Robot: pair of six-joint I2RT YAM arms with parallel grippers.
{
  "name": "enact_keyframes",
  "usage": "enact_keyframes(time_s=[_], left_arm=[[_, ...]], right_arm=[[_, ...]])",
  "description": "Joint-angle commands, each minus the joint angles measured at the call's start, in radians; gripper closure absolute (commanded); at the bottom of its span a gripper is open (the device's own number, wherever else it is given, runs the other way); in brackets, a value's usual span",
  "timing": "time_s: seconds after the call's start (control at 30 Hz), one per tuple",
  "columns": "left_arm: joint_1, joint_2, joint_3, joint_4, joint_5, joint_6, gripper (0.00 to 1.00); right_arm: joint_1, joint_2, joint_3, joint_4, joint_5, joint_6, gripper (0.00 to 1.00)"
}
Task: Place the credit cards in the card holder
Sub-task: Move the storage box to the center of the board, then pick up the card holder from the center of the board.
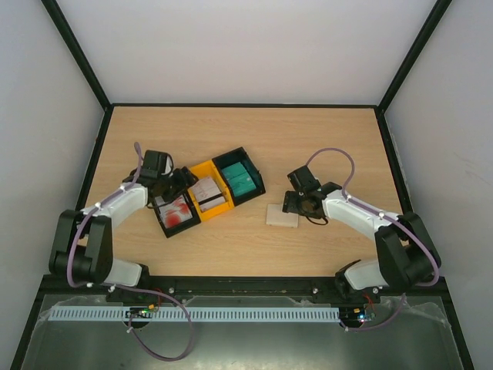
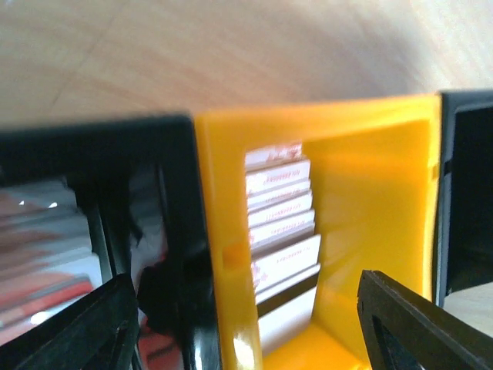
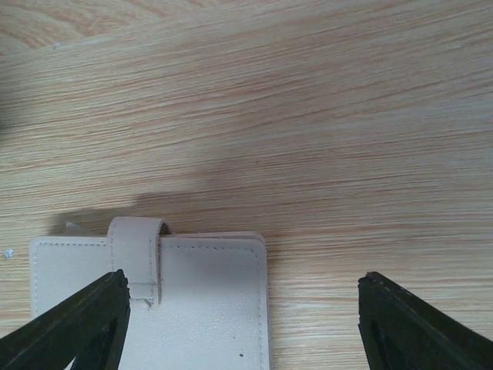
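Observation:
The joined trays hold the credit cards: white with red blotches (image 1: 179, 211) in the left black tray, white-grey with a dark stripe (image 1: 207, 192) in the yellow tray, teal green (image 1: 241, 180) in the right black tray. My left gripper (image 1: 171, 183) is open just above the trays, its fingers straddling the black-yellow wall; the striped cards (image 2: 283, 231) show between them. The beige card holder (image 1: 282, 215) lies closed on the table, snap tab (image 3: 139, 258) fastened. My right gripper (image 1: 296, 202) is open and empty over the holder's (image 3: 192, 308) edge.
The wooden table (image 1: 254, 139) is walled on three sides, with a black rim. The trays (image 1: 209, 190) lie diagonally left of centre. Both arm bases sit on the near rail (image 1: 246, 287).

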Motion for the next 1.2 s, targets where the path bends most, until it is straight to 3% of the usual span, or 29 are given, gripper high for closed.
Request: enact_keyframes(time_s=[0.0,0.3,0.67,0.93,1.17], left_arm=[[-0.006,0.077,0.096,0.118,0.046,0.03,0.22],[-0.008,0.262,0.314,0.133,0.073,0.085,0.22],[-0.008,0.373,0.424,0.145,-0.004,0.082,0.22],[-0.087,0.217,0.355,0.068,-0.084,0.127,0.22],[-0.354,0.053,0.194,0.059,-0.126,0.086,0.22]], right_arm=[[0.006,0.015,-0.018,-0.023,-0.002,0.005,0.25],[0.006,0.062,-0.053,0.041,-0.148,0.011,0.58],[0.006,0.057,-0.071,0.107,-0.289,0.01,0.65],[0.006,0.073,-0.088,0.139,-0.346,-0.019,0.76],[0.006,0.058,-0.112,0.176,-0.418,-0.019,0.76]])
